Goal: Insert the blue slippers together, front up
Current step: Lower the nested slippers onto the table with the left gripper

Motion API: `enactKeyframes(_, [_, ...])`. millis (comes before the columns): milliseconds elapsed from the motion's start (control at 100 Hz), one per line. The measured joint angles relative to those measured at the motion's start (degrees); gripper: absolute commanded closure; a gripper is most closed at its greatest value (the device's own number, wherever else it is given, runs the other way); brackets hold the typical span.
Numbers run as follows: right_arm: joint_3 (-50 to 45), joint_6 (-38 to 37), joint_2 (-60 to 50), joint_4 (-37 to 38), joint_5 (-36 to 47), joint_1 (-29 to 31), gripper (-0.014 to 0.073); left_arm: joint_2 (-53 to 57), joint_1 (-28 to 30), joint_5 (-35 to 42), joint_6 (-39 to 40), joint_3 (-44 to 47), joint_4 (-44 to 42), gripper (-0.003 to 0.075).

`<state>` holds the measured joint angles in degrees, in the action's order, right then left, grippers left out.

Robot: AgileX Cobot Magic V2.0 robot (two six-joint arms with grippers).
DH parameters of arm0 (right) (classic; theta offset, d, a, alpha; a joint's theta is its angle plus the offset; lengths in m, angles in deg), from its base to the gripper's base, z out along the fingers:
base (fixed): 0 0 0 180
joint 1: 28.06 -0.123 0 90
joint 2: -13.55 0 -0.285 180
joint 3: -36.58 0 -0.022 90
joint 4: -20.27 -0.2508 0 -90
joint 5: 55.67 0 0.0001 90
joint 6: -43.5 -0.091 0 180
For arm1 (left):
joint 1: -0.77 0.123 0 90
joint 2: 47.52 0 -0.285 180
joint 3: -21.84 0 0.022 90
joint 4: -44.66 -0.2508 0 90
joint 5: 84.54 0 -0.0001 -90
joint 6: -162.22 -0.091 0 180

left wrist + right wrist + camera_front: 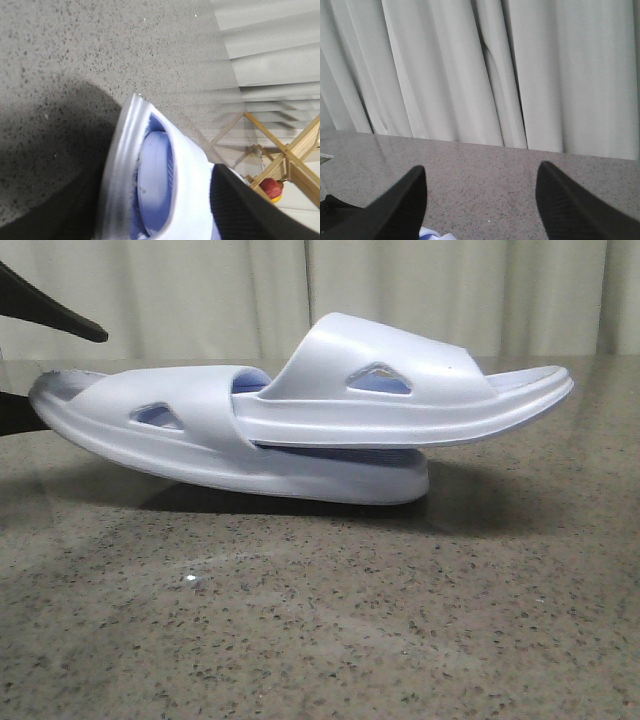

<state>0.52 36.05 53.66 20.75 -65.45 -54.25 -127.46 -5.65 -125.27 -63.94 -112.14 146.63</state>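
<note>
Front view: the pair of pale blue-lavender moulded foam slippers sits on the speckled grey-brown stone tabletop, nested — one slipper's end is pushed under the other's wide strap, the upper one jutting out to the right with its tip off the surface, triangular side holes visible on both. Only two black fingers poke in at the far left edge here, one just above the heel end of the lower slipper. Left wrist view fills in what front can't: left gripper is open around the lower slipper, one black finger clear of the strap, other side lost in dark blur, w/ the ribbed footbed showing inside the opening. It also catches a wooden frame w/ a red-yellow ball off past the table. Right wrist view: right gripper has jaws wide apart, nothing between them but tabletop & pale pleated curtains; just a sliver of slipper peeks in at frame edge, near one finger.
</note>
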Motion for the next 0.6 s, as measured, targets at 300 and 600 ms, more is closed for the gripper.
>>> enactKeyframes(300, [0.00, 0.00, 0.00, 0.00, 0.00, 0.00, 0.0190, 0.00, 0.00, 4.45, -12.25, 0.00, 0.11, 0.0271])
enactKeyframes(600, [0.00, 0.00, 0.00, 0.00, -1.65, 0.00, 0.0190, 1.94, 0.00, 12.79, -25.67, -0.25, 0.67, 0.0274])
